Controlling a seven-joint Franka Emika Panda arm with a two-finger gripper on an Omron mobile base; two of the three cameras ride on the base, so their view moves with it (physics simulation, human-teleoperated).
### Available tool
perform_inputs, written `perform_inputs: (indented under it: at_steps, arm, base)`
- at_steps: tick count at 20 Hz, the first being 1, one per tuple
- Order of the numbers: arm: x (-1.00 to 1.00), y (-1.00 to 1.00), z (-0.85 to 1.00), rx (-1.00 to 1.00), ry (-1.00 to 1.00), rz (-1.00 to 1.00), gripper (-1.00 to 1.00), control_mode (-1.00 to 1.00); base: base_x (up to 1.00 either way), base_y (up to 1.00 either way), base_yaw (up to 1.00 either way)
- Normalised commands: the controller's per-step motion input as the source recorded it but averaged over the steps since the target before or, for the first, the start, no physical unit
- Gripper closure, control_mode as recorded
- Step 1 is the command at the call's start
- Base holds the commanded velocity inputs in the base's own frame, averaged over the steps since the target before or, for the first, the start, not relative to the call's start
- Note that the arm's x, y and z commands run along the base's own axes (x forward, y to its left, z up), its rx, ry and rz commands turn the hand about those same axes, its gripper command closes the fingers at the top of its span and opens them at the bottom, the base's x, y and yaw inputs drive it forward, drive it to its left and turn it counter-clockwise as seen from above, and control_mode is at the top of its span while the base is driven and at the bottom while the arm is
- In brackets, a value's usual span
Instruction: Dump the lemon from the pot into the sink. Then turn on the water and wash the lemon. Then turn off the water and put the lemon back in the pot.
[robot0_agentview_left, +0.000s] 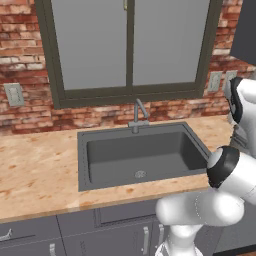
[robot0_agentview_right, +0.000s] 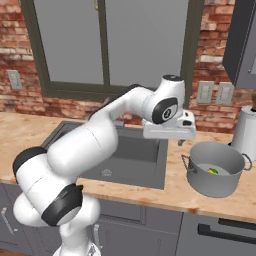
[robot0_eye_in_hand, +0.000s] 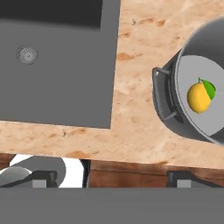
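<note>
Lemon (robot0_eye_in_hand: 199, 98), yellow with green leaf, inside pot (robot0_eye_in_hand: 175, 94).

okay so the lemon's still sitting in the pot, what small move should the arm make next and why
Probably shift the hand sideways toward the pot's near handle. The lemon lies inside the pot, which stands on the counter beside the sink, and nothing is gripped yet.
</note>
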Motion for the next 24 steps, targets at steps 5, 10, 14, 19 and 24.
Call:
perform_inputs:
  at_steps: [5, 10, 14, 19, 24]
  arm:
    - [0.29, -0.21, -0.40, -0.03, 0.06, 0.00, -1.00, -1.00]
    - [0.30, -0.19, -0.32, -0.04, 0.03, 0.00, -1.00, -1.00]
    - [0.28, -0.19, -0.24, -0.04, 0.02, 0.00, -1.00, -1.00]
    - [0.25, -0.21, -0.21, -0.03, 0.01, 0.00, -1.00, -1.00]
    - [0.23, -0.14, -0.19, -0.03, 0.00, 0.01, -1.00, -1.00]
  base:
    - [0.00, 0.00, 0.00]
    - [0.00, 0.00, 0.00]
    - [0.00, 0.00, 0.00]
    - [0.00, 0.00, 0.00]
    - [0.00, 0.00, 0.00]
